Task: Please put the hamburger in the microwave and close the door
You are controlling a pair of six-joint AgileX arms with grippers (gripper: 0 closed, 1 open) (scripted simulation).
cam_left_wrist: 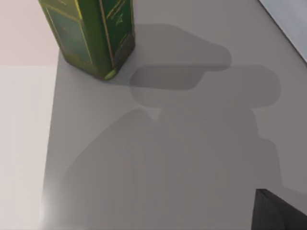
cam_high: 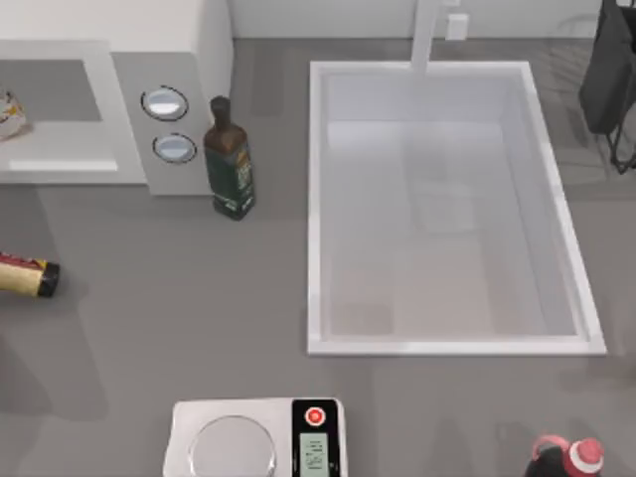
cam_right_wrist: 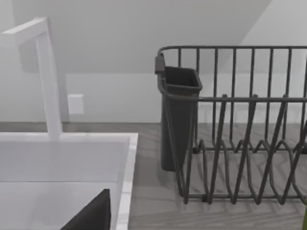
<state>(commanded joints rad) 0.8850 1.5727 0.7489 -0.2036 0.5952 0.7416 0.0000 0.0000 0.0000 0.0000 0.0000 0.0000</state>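
While the door point(cam_high: 60, 164) hangs open, the microwave point(cam_high: 174, 60) holds the hamburger point(cam_high: 10, 114).

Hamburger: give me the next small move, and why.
Likely bring the left claw, now by the oil bottle, toward the microwave front to shut the door: the hamburger seems to lie already in its grey opening at the table's left edge.

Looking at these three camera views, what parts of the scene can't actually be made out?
- Microwave: top view's left edge cuts it off, so its door's position is unclear.
- Pale item inside: cropped at that edge; possibly the hamburger, can't confirm.
- Red-and-yellow item: cropped by the same edge.
- Oil bottle: left wrist view crops its upper part.
- Dark corner shape: cropped in left wrist view, unidentifiable.
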